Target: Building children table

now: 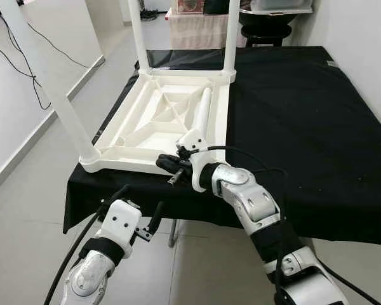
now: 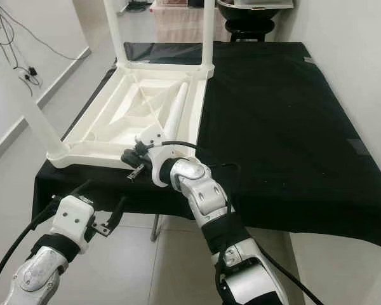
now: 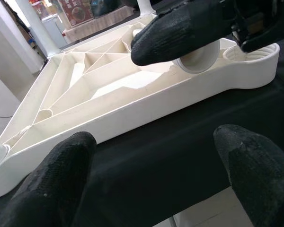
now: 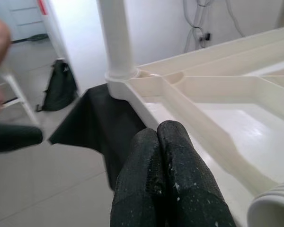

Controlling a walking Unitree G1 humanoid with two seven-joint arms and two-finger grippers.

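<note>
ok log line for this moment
right claw: shut, at near edge of upturned white plastic tabletop | loose white leg: lying inside | left claw: open, below

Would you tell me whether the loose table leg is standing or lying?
Lying: the loose leg rests inside the upturned tabletop, beside the right gripper.

A black cloth point(image 1: 305, 127) covers the work table. An upturned white plastic children's table point(image 1: 162, 121) lies on its left part, three legs standing up.
</note>
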